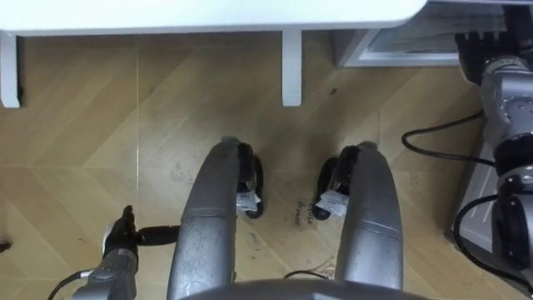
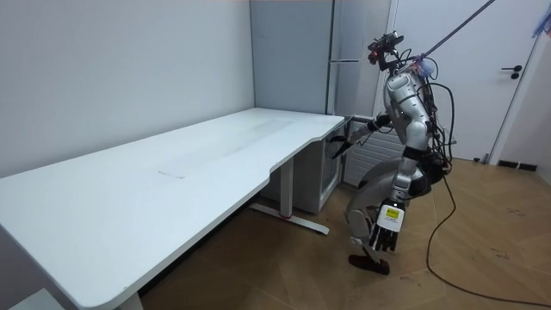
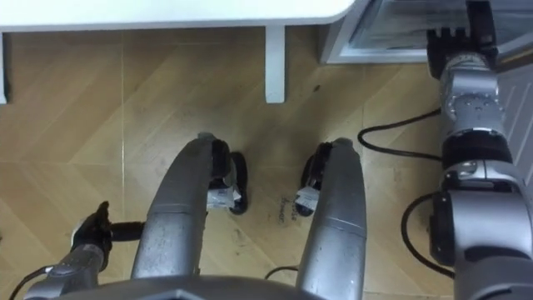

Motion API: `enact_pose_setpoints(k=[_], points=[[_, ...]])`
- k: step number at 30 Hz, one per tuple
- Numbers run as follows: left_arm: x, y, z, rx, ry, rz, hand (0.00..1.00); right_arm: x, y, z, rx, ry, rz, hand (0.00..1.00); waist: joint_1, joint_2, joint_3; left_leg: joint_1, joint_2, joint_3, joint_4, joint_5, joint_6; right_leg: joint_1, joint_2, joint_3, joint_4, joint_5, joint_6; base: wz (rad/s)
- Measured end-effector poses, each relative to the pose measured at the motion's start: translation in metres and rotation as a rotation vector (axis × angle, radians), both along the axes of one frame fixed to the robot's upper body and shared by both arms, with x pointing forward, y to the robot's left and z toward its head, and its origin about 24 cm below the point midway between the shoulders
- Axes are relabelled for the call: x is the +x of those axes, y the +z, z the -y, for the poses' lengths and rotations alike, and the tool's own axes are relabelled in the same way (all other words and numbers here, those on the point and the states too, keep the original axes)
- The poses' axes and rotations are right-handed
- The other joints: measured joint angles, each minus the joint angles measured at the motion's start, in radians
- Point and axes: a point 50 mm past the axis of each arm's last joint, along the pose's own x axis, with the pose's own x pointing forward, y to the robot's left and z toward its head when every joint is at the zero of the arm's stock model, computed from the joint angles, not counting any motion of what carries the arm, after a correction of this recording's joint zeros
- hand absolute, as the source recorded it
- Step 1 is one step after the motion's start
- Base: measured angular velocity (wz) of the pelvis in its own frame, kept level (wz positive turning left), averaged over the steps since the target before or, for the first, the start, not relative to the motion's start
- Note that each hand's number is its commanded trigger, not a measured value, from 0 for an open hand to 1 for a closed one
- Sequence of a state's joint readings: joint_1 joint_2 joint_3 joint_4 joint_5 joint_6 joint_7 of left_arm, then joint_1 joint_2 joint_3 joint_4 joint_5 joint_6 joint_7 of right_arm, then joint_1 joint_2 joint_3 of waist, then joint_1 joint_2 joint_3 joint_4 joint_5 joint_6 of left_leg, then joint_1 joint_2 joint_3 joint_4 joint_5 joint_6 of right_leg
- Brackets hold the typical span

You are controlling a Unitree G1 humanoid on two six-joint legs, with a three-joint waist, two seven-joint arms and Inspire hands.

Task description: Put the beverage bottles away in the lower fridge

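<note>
Drinks go in the lower fridge (image 1: 400,42), and that is why the robot stands right at the corner of the white tabletop (image 1: 208,12), with the fridge just ahead on its right side. Where the drinks are I cannot tell. The right hand (image 3: 458,37) reaches out in front, up against the pale frame of the fridge, most likely to get at the door so things can go inside. It is open and grips nothing. The left hand (image 1: 125,237) hangs low beside the left leg, over the wooden floor (image 1: 83,142), with loose fingers and nothing in it (it has no job right now). In the room view the robot bends its knees and leans a bit, which I think helps it reach so low. I judge the job is near its start, since the door has to come first
</note>
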State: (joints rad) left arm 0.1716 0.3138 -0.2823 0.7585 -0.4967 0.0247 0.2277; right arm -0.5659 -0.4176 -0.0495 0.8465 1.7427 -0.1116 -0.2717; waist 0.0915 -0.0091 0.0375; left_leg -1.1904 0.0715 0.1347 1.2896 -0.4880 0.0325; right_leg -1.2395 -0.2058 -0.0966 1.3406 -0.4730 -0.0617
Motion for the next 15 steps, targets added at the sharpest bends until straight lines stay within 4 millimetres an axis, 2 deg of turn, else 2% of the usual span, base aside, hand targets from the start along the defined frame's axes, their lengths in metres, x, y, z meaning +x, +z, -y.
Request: enact_pose_setpoints(k=[4, 6, 13, 15], points=[[-0.007, 0.003, 0.000, -0.006, -0.018, 0.004, 0.00, 0.002, 0.005, -0.002, -0.003, 0.011, 0.021, 0.00, 0.001, 0.002, -0.0009, 0.000, 0.009, 0.000, 0.007, 0.000, -0.001, 0.000, 0.003, -0.001, 0.006, -0.001, -0.004, -0.02], [-0.014, 0.002, -0.002, -0.008, -0.019, -0.008, 0.00, 0.006, 0.010, -0.009, -0.021, 0.043, 0.028, 0.00, 0.006, 0.002, -0.0010, 0.004, 0.023, -0.002, 0.018, -0.003, -0.005, 0.002, 0.018, -0.001, 0.007, 0.002, -0.009, -0.17], [-0.012, 0.006, -0.009, 0.005, -0.034, 0.014, 0.00, 0.007, 0.012, -0.014, -0.042, 0.055, 0.032, 0.00, 0.010, 0.003, -0.0005, 0.034, 0.021, -0.002, 0.007, 0.002, -0.016, 0.028, 0.018, -0.004, 0.009, -0.004, -0.022, 0.00], [-0.011, 0.008, -0.013, 0.014, -0.037, 0.020, 0.00, 0.008, 0.014, -0.016, -0.045, 0.067, 0.038, 0.00, 0.012, 0.004, -0.0007, 0.054, 0.021, -0.004, -0.014, 0.007, -0.031, 0.050, 0.023, -0.012, -0.013, -0.003, -0.022, 0.00]])
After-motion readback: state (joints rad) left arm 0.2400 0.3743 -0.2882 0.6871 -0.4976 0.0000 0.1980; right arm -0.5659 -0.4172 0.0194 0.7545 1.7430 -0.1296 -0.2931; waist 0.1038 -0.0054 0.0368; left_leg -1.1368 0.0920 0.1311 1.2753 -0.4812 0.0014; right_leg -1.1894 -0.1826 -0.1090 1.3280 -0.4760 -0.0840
